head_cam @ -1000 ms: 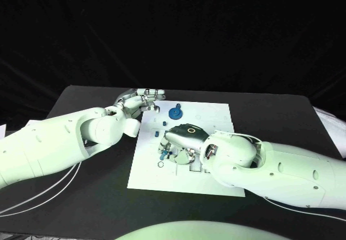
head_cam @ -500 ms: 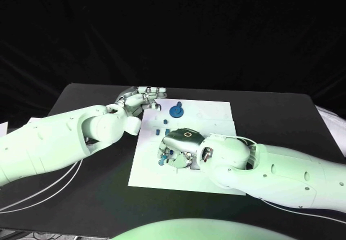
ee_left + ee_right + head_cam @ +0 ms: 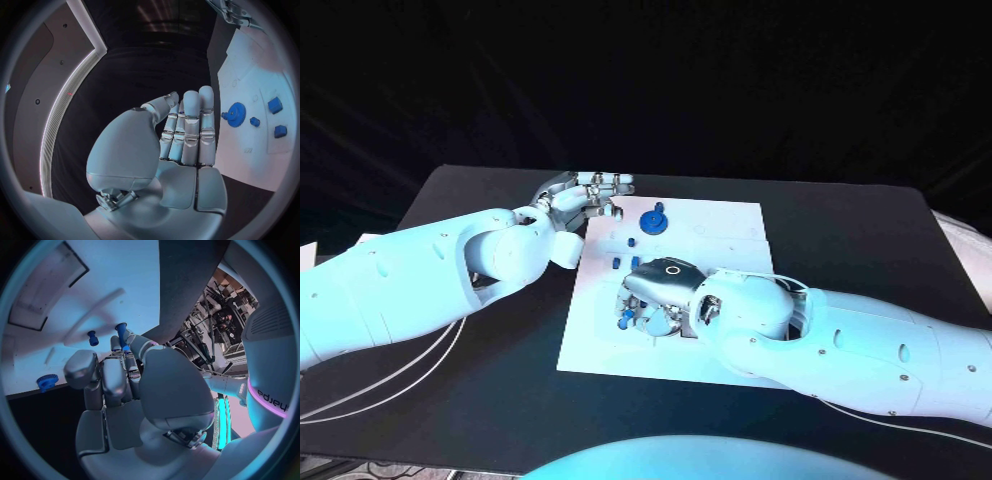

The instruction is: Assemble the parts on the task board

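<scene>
The task board (image 3: 711,225) is seen as a white rectangular plate in the middle of the black worktop (image 3: 459,200), carrying small blue parts: a blue gear (image 3: 653,222) with a raised stem near the board's 11 o'clock corner, and three small blue blocks (image 3: 615,252) just below it. In the left wrist view the gear (image 3: 236,114) is shown as toothed — a detail lost from above. The left hand (image 3: 581,195) is held at the board's 11 o'clock corner, its fingers straight and side by side with nothing in them. The right hand (image 3: 658,295) is lowered over the board's 9 o'clock side; a blue peg (image 3: 122,334) is seen at its fingertips (image 3: 129,351) in the right wrist view, and it is gripped. Compared with a second ago, the right hand has been drawn slightly toward 6 o'clock — the left has stayed put.
</scene>
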`<move>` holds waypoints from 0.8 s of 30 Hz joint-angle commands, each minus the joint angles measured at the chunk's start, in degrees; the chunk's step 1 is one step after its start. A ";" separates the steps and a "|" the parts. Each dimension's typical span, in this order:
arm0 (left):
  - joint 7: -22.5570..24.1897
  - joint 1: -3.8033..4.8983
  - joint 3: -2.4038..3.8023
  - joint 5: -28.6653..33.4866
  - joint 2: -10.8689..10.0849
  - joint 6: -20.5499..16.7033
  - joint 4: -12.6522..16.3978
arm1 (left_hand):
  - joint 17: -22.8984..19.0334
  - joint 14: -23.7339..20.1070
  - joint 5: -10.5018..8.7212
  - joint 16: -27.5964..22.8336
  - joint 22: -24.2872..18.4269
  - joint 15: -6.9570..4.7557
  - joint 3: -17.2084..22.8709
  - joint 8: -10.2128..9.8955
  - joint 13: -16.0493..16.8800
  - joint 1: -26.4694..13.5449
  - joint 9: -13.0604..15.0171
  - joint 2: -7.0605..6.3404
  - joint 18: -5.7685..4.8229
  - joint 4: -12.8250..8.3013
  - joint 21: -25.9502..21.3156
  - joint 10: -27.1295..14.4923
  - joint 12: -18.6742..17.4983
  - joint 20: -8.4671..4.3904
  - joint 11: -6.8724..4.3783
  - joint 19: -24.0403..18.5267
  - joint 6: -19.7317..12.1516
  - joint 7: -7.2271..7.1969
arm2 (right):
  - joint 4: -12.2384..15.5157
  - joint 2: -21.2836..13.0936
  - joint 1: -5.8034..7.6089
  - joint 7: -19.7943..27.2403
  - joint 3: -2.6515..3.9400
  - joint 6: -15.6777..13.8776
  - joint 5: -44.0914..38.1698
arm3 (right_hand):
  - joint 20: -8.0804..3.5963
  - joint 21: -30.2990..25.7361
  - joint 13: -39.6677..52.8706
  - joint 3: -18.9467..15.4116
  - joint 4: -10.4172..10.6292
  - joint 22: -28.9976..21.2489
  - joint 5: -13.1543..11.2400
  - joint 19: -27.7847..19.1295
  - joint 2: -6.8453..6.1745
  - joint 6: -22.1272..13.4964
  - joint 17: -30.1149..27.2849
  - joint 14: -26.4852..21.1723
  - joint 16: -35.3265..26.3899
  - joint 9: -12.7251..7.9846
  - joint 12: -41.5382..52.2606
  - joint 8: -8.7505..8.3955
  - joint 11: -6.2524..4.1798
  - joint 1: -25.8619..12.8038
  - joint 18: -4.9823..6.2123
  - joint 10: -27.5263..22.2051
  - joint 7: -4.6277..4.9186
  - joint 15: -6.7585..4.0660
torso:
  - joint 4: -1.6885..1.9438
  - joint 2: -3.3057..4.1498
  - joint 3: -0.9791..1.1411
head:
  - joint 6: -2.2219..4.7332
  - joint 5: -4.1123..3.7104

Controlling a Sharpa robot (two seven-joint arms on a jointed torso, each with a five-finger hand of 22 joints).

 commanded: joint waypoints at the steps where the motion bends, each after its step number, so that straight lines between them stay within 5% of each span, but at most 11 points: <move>1: 0.27 0.01 0.03 -0.22 0.11 1.13 0.05 | -0.06 -0.38 0.21 -0.27 -0.06 -0.05 -0.34 0.33 -0.02 -0.02 -0.08 0.76 0.71 0.01 -0.37 -0.39 0.31 -0.19 0.00 0.12 -0.38 0.10 | -0.32 0.43 -0.30 -1.30 -0.10 1.53 -2.08 | 0.17 -0.03 0.05 0.24 -0.09 -0.05 0.20 -0.19 0.54 0.11 -0.08 1.48 -0.08 0.10 0.26 0.38 -1.90 0.13 -0.29 2.34 0.20 -0.09 | -0.01 0.03 0.00 | -0.09 0.09; 11: 0.22 0.01 0.03 -0.22 0.11 1.16 0.09 | -0.06 -0.38 0.21 -0.27 -0.06 -0.05 -0.34 0.33 -0.02 -0.02 -0.08 0.76 0.71 0.01 -0.37 -0.39 0.31 -0.19 0.00 0.12 -0.38 0.10 | -0.30 1.07 -0.78 -2.03 -0.24 2.09 -4.09 | 0.20 -0.11 0.03 0.23 -0.12 -0.22 0.22 -0.28 0.37 0.06 -0.38 1.41 -0.25 0.13 0.10 0.33 -1.89 -0.13 -0.25 2.32 0.20 -0.08 | 0.01 0.00 -0.01 | -0.24 0.09; 16: 0.19 0.01 0.03 -0.22 0.10 1.11 0.07 | -0.06 -0.38 0.21 -0.27 -0.06 -0.05 -0.34 0.33 -0.02 -0.02 -0.08 0.76 0.71 0.01 -0.37 -0.39 0.31 -0.19 0.00 0.12 -0.38 0.10 | -0.25 1.04 -0.83 -1.66 -0.29 1.57 -3.70 | 0.96 -1.49 -1.06 -1.38 1.25 -2.64 1.81 -1.49 -2.37 -4.49 -1.82 0.98 -1.16 -0.86 -3.05 -2.38 -0.41 -3.95 0.04 -2.65 1.52 1.34 | -0.04 -0.05 -0.05 | -0.25 0.18; 19: 0.15 0.01 0.03 -0.22 0.12 1.17 0.08 | -0.06 -0.38 0.21 -0.27 -0.06 -0.05 -0.34 0.33 -0.02 -0.02 -0.08 0.76 0.71 0.01 -0.37 -0.39 0.31 -0.19 0.00 0.12 -0.38 0.10 | -0.14 0.75 -0.83 -1.44 -0.31 -0.41 -3.47 | 1.96 -4.15 -1.14 -4.91 1.84 -6.96 2.08 -3.39 -5.21 -12.26 -3.38 0.51 -2.17 -2.53 -6.10 -2.95 0.90 -6.15 0.78 -10.51 1.45 2.06 | -0.02 -0.03 -0.03 | -0.20 0.11; 24: 0.17 0.01 0.03 -0.22 0.09 1.16 0.05 | -0.06 -0.38 0.21 -0.27 -0.06 -0.05 -0.34 0.33 -0.02 -0.02 -0.08 0.76 0.71 0.01 -0.37 -0.39 0.31 -0.19 0.00 0.12 -0.38 0.10 | 0.92 -0.79 -0.94 -0.12 -0.32 -8.41 -1.94 | 2.54 -4.52 -0.72 -9.06 2.06 -7.45 3.72 -2.96 -4.77 -13.64 -4.57 0.24 -2.85 -2.29 -4.66 -2.71 1.25 -5.70 0.93 -13.04 2.02 2.41 | -0.08 -0.06 0.03 | 0.01 0.00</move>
